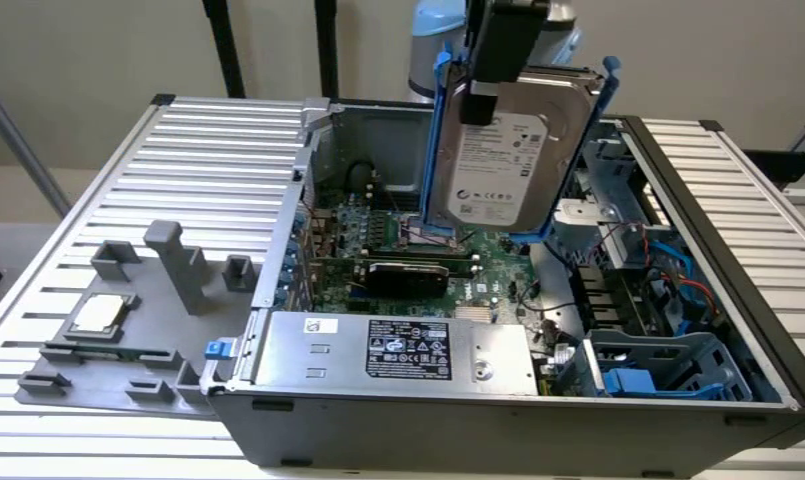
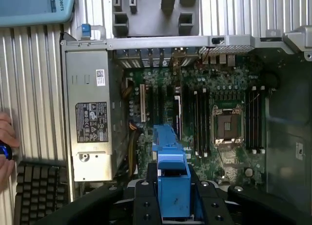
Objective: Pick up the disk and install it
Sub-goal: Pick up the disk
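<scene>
Grey plastic fixture tray (image 1: pixel 109 340), exterior view's lower left, lying on the slatted metal surface (image 1: pixel 202 140). It carries a small square silver chip (image 1: pixel 98 314) in a recess, apparently parked clear of the working area.

Open computer case (image 1: pixel 282 250), centre of the frame, laid on its side with the panel off. The motherboard (image 1: pixel 416 250) faces up, which I judge is to allow reach from above. A silver power supply box (image 1: pixel 402 350) with a black label sits lower centre, along the case's near wall.

Disk (image 1: pixel 509 165), upper centre, in the air above the motherboard and touching nothing in the case.
- Build: silver-grey body and white label, with a blue carrier (image 1: pixel 436 140) round its edges.
- Hold: taken at its upper end by the gripper (image 1: pixel 482 100). The fingers (image 2: pixel 148 196) are closed on the carrier, one either side of its blue edge in the wrist view.
- Likely reason for the hold: pinching the top leaves the lower end and both side rails free.
- Orientation: it stands on end, long axis running top to bottom of the frame, with the upper end leaning slightly toward the exterior view's right. The label face is turned to the camera. I cannot tell which end bears the connector.
- Status: lifted, not yet seated.

Blue drive cage (image 1: pixel 656 370), lower right inside the case, well apart from the disk. It matches the carrier's colour, so I judge it a likely seat.
</scene>
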Robot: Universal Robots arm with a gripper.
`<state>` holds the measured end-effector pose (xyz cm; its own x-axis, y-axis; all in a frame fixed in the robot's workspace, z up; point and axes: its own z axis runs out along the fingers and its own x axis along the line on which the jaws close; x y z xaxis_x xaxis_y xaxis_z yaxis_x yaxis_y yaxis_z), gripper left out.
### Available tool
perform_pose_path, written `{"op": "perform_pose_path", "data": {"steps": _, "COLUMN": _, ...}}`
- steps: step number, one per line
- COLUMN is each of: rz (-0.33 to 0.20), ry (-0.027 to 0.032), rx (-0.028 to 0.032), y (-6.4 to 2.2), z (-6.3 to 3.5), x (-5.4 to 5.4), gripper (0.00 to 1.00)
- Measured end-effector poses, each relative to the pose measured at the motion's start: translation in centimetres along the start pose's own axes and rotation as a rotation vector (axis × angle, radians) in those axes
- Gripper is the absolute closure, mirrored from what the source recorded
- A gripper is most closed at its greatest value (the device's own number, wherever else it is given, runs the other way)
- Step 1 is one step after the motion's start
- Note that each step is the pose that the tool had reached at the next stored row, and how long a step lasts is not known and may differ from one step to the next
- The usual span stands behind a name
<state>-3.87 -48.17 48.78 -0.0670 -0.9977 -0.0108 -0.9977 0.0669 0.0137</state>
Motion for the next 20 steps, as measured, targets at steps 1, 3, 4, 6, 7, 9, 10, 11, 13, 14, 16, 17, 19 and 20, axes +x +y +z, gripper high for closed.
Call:
{"op": "perform_pose_path", "data": {"steps": 1, "rz": 0.0, "ry": 0.0, "rx": 0.0, "y": -0.34, "z": 0.0, "x": 0.2, "gripper": 1.0}}
{"op": "perform_pose_path", "data": {"steps": 3, "rz": 0.0, "ry": 0.0, "rx": 0.0, "y": -1.04, "z": -0.01, "x": 0.6, "gripper": 1.0}}
{"op": "perform_pose_path", "data": {"steps": 4, "rz": 0.0, "ry": 0.0, "rx": 0.0, "y": -1.4, "z": -0.02, "x": 0.9, "gripper": 1.0}}
{"op": "perform_pose_path", "data": {"steps": 6, "rz": 0.0, "ry": 0.0, "rx": 0.0, "y": -2.09, "z": -0.03, "x": 1.3, "gripper": 1.0}}
{"op": "perform_pose_path", "data": {"steps": 7, "rz": 0.0, "ry": 0.0, "rx": 0.0, "y": -2.42, "z": -0.04, "x": 1.5, "gripper": 1.0}}
{"op": "perform_pose_path", "data": {"steps": 9, "rz": 0.0, "ry": 0.0, "rx": -0.0001, "y": -3.07, "z": -0.05, "x": 1.9, "gripper": 1.0}}
{"op": "perform_pose_path", "data": {"steps": 10, "rz": 0.0, "ry": 0.0, "rx": -0.0001, "y": -3.39, "z": -0.06, "x": 2.2, "gripper": 1.0}}
{"op": "perform_pose_path", "data": {"steps": 11, "rz": 0.0, "ry": 0.0001, "rx": 0.0, "y": -3.72, "z": -0.07, "x": 2.4, "gripper": 1.0}}
{"op": "perform_pose_path", "data": {"steps": 13, "rz": 0.0, "ry": 0.0, "rx": 0.0, "y": -4.3, "z": -0.08, "x": 2.8, "gripper": 1.0}}
{"op": "perform_pose_path", "data": {"steps": 14, "rz": 0.0, "ry": 0.0, "rx": 0.0, "y": -4.58, "z": -0.08, "x": 3.0, "gripper": 1.0}}
{"op": "perform_pose_path", "data": {"steps": 16, "rz": 0.0, "ry": 0.0001, "rx": 0.0, "y": -5.07, "z": -0.1, "x": 3.5, "gripper": 1.0}}
{"op": "perform_pose_path", "data": {"steps": 17, "rz": 0.0, "ry": 0.0001, "rx": -0.0001, "y": -5.29, "z": -0.1, "x": 3.7, "gripper": 1.0}}
{"op": "perform_pose_path", "data": {"steps": 19, "rz": 0.0, "ry": 0.0, "rx": 0.0, "y": -5.73, "z": -0.11, "x": 4.1, "gripper": 1.0}}
{"op": "perform_pose_path", "data": {"steps": 20, "rz": 0.0, "ry": 0.0, "rx": 0.0, "y": -5.96, "z": -0.11, "x": 4.3, "gripper": 1.0}}
